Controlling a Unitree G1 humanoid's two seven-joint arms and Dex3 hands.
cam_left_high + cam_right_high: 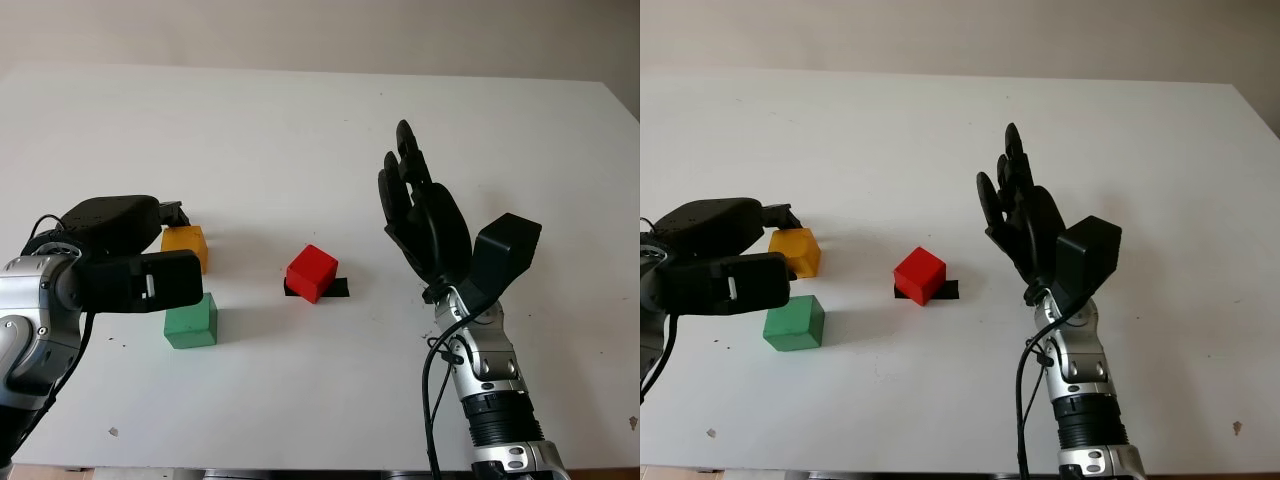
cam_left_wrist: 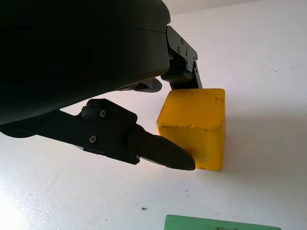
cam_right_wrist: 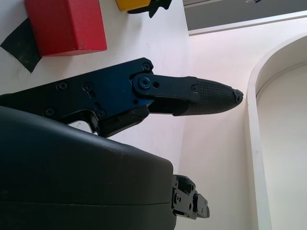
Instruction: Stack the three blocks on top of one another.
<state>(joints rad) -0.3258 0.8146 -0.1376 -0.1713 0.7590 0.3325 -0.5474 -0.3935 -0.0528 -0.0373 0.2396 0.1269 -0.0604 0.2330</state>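
The left hand (image 1: 130,255) is closing around the yellow block (image 2: 194,127) at the left of the bench (image 1: 300,120), one finger (image 2: 160,151) pressing its near face and another meeting the far top edge; whether the pinch is firm yet is hard to judge. The block is sitting flat on the bench, directly ahead of the palm. The green block (image 1: 191,321) is lying just nearer, close by, while the red block (image 1: 311,272) is sitting on a black patch (image 1: 336,288) to the right. The right hand (image 1: 420,215), open and raised, is hovering right of the red block.
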